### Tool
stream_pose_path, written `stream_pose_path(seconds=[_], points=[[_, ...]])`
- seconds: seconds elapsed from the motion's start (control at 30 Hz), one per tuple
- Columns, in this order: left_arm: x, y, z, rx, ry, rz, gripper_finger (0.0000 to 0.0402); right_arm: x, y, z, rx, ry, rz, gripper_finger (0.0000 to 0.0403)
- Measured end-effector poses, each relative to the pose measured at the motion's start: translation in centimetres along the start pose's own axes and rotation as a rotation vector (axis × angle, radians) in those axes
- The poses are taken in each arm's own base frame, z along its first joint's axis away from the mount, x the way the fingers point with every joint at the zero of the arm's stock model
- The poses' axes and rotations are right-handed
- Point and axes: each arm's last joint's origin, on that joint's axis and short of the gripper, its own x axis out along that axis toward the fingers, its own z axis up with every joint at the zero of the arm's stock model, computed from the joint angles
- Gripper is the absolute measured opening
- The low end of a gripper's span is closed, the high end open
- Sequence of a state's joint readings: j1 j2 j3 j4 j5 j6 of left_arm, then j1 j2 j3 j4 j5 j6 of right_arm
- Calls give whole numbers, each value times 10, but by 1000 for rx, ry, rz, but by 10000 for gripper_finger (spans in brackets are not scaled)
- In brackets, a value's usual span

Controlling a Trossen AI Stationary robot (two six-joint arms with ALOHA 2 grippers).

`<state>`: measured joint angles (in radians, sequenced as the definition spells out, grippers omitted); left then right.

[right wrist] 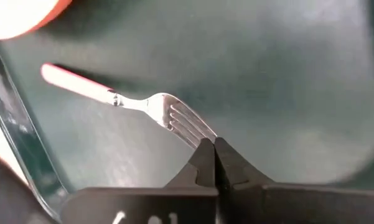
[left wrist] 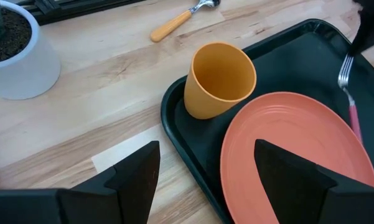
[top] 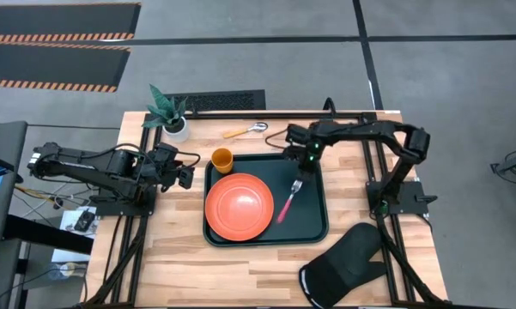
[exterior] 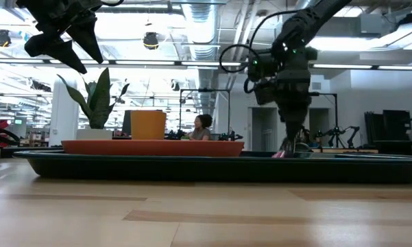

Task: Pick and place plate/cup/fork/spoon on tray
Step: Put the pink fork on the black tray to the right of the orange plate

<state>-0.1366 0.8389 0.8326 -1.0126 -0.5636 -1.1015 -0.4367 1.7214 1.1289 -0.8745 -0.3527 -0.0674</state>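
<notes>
Potted plant, black oven mitt

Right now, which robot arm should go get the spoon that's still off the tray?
Probably the right. The spoon lies on the table beyond the tray, and the right gripper, shut by the fork, hovers close to it. The left gripper, open, waits farther off beside the tray.

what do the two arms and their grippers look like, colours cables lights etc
Both arms are dark, near-black, jointed metal links. The left gripper has two broad, flat black fingers tapering to angular tips. The right gripper has matching black fingers narrowing to thin points. A looping black cable runs along the right arm, and small green lights glow near its wrist.
</notes>
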Motion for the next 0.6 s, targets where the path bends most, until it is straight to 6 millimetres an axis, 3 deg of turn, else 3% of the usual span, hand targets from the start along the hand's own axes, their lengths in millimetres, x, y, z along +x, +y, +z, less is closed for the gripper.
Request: stream_pose_path(seconds=[0.17,0.3,0.6], points=[[0,0,0,0,0,0,247,-33,-2,9,-143,40,-82,2],[0,0,0,0,0,0,247,-49,-1,16,-234,18,-89,1],[0,0,0,-10,1,-1,247,-45,23,17,-423,62,-75,1]])
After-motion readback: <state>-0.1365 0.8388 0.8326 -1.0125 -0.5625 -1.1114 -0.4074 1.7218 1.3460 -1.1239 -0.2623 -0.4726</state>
